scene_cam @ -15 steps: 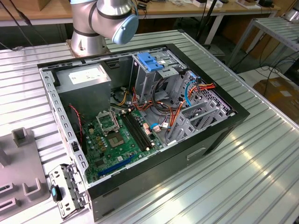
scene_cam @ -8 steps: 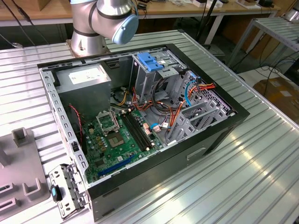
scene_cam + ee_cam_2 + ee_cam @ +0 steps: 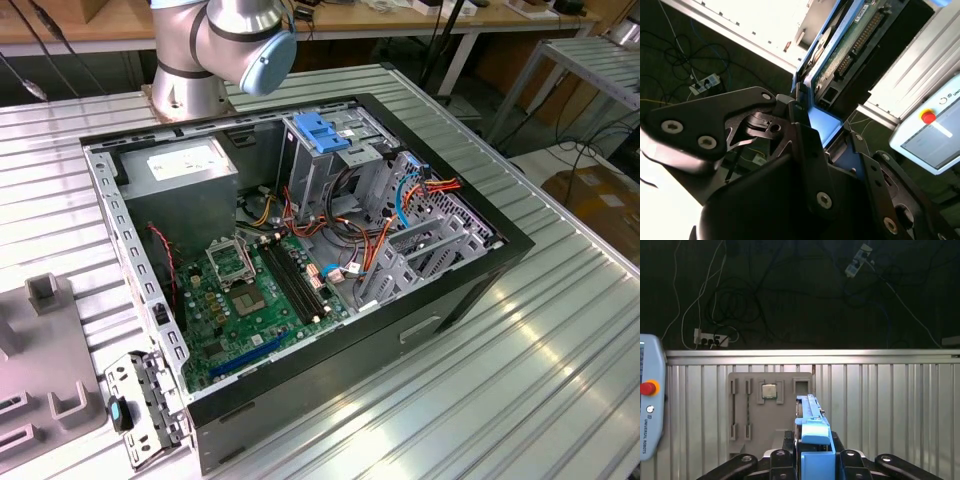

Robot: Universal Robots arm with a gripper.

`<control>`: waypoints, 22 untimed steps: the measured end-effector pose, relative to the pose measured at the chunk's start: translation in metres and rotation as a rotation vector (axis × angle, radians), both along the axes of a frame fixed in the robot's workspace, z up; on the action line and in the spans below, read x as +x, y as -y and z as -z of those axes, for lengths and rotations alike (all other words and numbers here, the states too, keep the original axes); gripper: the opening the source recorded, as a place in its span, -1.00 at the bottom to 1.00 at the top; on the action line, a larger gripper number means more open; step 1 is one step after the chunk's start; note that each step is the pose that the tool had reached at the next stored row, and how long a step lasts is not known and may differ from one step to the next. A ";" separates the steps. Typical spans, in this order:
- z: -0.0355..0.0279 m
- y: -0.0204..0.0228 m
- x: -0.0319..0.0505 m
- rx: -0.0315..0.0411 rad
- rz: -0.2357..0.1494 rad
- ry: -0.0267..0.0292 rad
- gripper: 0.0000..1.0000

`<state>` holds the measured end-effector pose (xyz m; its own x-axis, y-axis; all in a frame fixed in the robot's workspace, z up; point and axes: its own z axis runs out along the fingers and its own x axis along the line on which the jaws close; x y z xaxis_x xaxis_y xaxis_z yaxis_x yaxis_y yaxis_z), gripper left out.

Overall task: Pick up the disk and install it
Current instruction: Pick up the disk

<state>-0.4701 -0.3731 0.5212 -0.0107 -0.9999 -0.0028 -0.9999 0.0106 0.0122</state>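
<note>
So the disk [image 3: 813, 427] is up in the air, stood on edge and pinched between the fingers of the end effector [image 3: 813, 456], which are closed on its blue carrier rails. The second wrist view shows the disk [image 3: 852, 42] from the other side, with its green circuit board and connector row facing the camera and the blue rail running down into the end effector [image 3: 822, 127].

In the first wrist view, the ribbed metal counter [image 3: 890, 405] sits beyond it. A grey fixture tray [image 3: 740, 390] lies there with a CPU chip [image 3: 769, 390] in one pocket. A teach pendant [image 3: 649, 405] with a red stop button sits off to one side, and there's cable spaghetti and a power strip [image 3: 710, 337] on the floor.

In the exterior view, the open PC case [image 3: 470, 270] lies on the counter [image 3: 560, 380], with the motherboard [image 3: 250, 300] exposed. A light-blue latch [image 3: 320, 132] tops the metal drive cage, and the arm's base [image 3: 215, 45] is just behind the case.
</note>
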 end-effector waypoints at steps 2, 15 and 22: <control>-0.0010 0.0000 0.0000 0.0000 0.000 -0.0001 -0.26; -0.0012 0.0000 0.0105 0.0000 0.000 0.0000 -0.26; -0.0012 0.0000 0.0347 0.0000 0.000 -0.0001 -0.26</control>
<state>-0.4354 -0.3731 0.5224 -0.0107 -0.9999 -0.0028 -0.9999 0.0106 0.0123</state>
